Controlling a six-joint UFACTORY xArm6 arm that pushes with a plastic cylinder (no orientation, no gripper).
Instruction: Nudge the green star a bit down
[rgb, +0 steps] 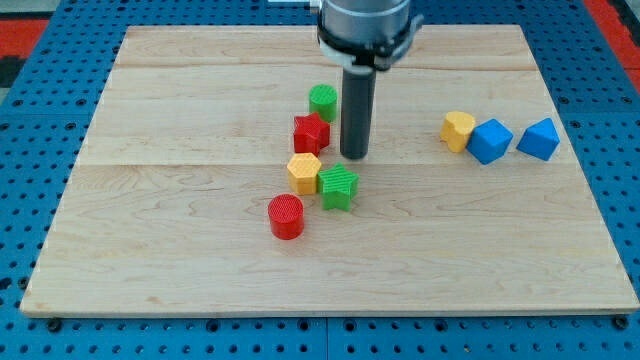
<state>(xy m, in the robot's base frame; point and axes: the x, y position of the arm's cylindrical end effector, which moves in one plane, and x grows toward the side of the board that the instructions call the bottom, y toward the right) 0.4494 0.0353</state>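
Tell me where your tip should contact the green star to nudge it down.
On its upper edge, coming from the view's top. My tip is already just above the green star, slightly right. The yellow block touches its left side, so a centred, straight-down push is probably safest.

From my remote seat the table reads as pale, smooth wood planks with visible grain and a matt finish, set on a blue perforated base that looks like hard plastic or painted metal. The blocks, such as the red cylinder and the green block, look like matt plastic with fine ribbed surfaces. My rod is dark and dully satin, under a grey metallic collar.
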